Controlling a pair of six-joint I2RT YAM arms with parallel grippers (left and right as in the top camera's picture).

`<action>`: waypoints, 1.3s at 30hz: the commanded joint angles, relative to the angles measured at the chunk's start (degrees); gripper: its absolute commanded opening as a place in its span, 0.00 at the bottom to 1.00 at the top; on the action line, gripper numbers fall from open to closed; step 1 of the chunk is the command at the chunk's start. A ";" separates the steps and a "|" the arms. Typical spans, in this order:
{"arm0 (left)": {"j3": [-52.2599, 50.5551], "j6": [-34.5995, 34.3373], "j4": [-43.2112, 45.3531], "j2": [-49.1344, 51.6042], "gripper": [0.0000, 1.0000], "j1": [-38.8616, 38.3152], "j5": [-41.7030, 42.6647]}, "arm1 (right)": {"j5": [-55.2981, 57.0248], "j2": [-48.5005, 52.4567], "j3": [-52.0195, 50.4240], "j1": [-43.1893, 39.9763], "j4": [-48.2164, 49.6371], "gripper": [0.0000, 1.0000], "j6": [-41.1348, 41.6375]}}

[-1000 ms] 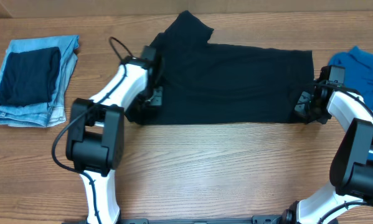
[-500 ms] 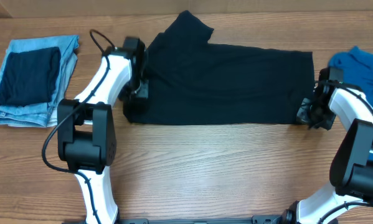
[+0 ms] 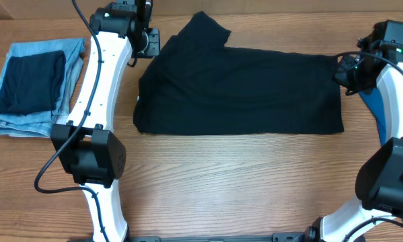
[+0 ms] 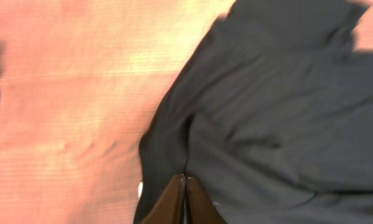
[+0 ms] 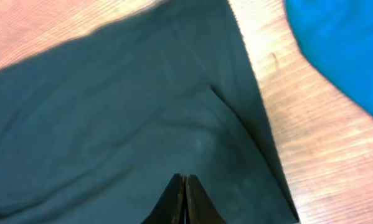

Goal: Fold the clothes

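On a wooden table (image 3: 241,181), a large plain black short-sleeved T-shirt (image 3: 241,91) lies spread between the left gripper (image 4: 185,183) and right gripper (image 5: 184,180), both pinched closed at its far corners; any hold on cloth unclear.

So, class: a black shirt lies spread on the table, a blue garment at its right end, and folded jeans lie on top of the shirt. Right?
No. The jeans are not on the shirt; they lie on the table apart from it, off its left end, as the overhead view shows. The rest holds: shirt spread, blue garment at its right end.
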 commanded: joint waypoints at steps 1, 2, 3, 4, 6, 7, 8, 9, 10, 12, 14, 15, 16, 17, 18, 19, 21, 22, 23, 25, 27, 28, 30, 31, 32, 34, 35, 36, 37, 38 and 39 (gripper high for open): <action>-0.26 6.40 4.28 3.74 0.04 -1.18 3.82 | -1.73 -0.04 0.48 2.03 3.78 0.04 -4.07; -0.26 7.26 5.86 5.14 0.04 -1.25 3.82 | -1.68 0.24 0.44 2.64 5.51 0.04 -4.26; -0.26 7.28 7.61 6.73 0.04 -1.25 3.82 | -1.44 0.63 0.33 3.04 6.73 0.04 -4.26; -0.26 7.26 9.16 8.15 0.04 -1.25 3.87 | -1.16 1.09 0.26 3.32 7.76 0.04 -4.26; -0.26 7.30 12.07 11.34 0.04 -1.16 3.85 | -1.03 2.97 0.20 3.48 9.75 0.04 -4.26; -0.26 7.76 13.05 12.48 0.04 -1.14 3.89 | -0.85 3.89 0.20 3.48 10.47 0.04 -4.26; -0.26 8.68 14.49 14.12 0.04 -1.14 3.87 | -0.66 5.60 0.20 3.48 11.52 0.04 -4.63; -0.26 9.22 15.87 15.65 0.04 -1.14 3.91 | -0.68 7.50 0.20 3.48 12.61 0.04 -5.57; -0.26 9.53 16.70 16.63 0.04 -1.14 3.91 | -0.72 9.11 0.20 3.48 13.49 0.04 -5.75; -0.26 10.08 17.97 18.18 0.04 -1.14 4.31 | -1.22 11.93 0.20 3.61 15.10 0.04 -6.82; -0.26 10.05 19.17 19.19 0.04 -1.14 4.33 | -1.55 14.84 0.20 3.87 16.65 0.04 -8.52; -0.26 10.05 19.93 19.85 0.04 -1.14 4.33 | -1.53 16.33 0.20 4.04 17.38 0.04 -8.55; -0.26 10.08 20.63 20.20 0.04 -1.14 4.28 | -1.53 17.38 0.20 4.09 17.86 0.04 -8.52; -0.26 10.08 21.16 20.52 0.04 -1.14 4.28 | -1.55 18.16 0.20 4.07 18.34 0.04 -8.50; -0.26 10.08 21.51 20.70 0.04 -1.14 4.28 | -1.51 18.84 0.20 4.07 18.78 0.04 -8.52; -0.26 10.23 21.66 20.98 0.04 -1.14 4.24 | -1.51 19.32 0.20 4.07 19.08 0.04 -8.52; -0.37 10.51 21.59 21.59 0.04 -1.07 4.24 | -1.53 20.04 0.20 4.07 19.17 0.04 -8.50; -0.37 10.51 21.66 21.88 0.04 -1.09 4.24 | -1.51 20.11 0.20 4.07 19.17 0.04 -8.50; -0.37 10.51 21.79 22.53 0.04 -1.09 4.22 | -1.51 20.11 0.20 4.07 19.19 0.04 -8.50; -0.37 10.49 21.66 23.82 0.04 -1.09 4.17 | -1.51 20.11 0.20 4.07 19.23 0.04 -8.50; -0.39 10.49 20.76 24.74 0.04 -1.09 4.04 | -1.49 20.11 0.20 4.07 18.53 0.04 -8.50; -0.42 10.49 19.78 25.22 0.04 -1.05 3.04 | -1.44 20.11 0.20 4.07 18.01 0.04 -8.50; -0.42 10.49 18.32 25.38 0.04 -0.92 0.61 | -0.92 20.11 0.20 4.07 17.09 0.04 -8.50; -0.42 10.49 17.44 25.38 0.04 -0.81 -0.79 | -0.63 20.11 0.20 4.07 16.44 0.04 -8.50; -0.42 10.49 16.13 25.38 0.04 -0.72 -2.71 | -0.63 20.11 0.20 4.07 15.50 0.04 -8.50; -0.42 10.45 12.09 25.38 0.04 -0.28 -6.69 | -0.68 20.11 0.20 4.07 13.46 0.04 -8.48; -0.42 10.43 10.49 25.38 0.04 -0.04 -7.39 | -0.83 20.11 0.20 4.09 12.81 0.04 -8.48; -0.42 9.60 9.01 25.38 0.04 0.22 -7.98 | -1.18 20.11 0.20 4.13 12.31 0.04 -8.48; -0.42 7.89 7.52 25.38 0.04 0.63 -8.46 | -1.40 20.11 0.20 4.35 11.45 0.04 -8.50; -0.42 6.19 6.27 25.38 0.04 1.09 -8.37 | -1.33 20.11 0.20 4.70 10.69 0.04 -8.76; -0.42 3.98 5.09 25.38 0.04 1.57 -8.37 | -1.33 20.11 0.20 5.05 10.19 0.04 -9.16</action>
